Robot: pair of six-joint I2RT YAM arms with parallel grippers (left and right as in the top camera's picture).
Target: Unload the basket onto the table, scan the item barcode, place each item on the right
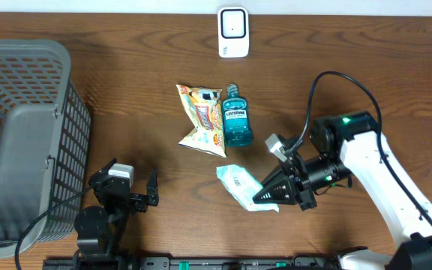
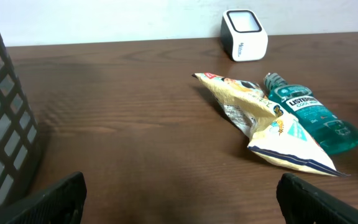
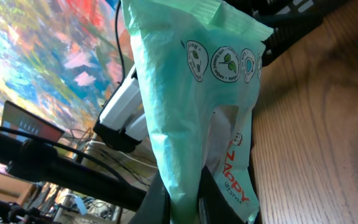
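Right jaws clenched on green packet.
Left jaws released, at 7 o'clock; scanner at 12 o'clock of tabletop.

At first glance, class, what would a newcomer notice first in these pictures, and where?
The right gripper is shut on a pale green packet near the robot's edge of the table. Behind it a blue mouthwash bottle and a snack bag lie side by side, and a large grey basket fills the left side.
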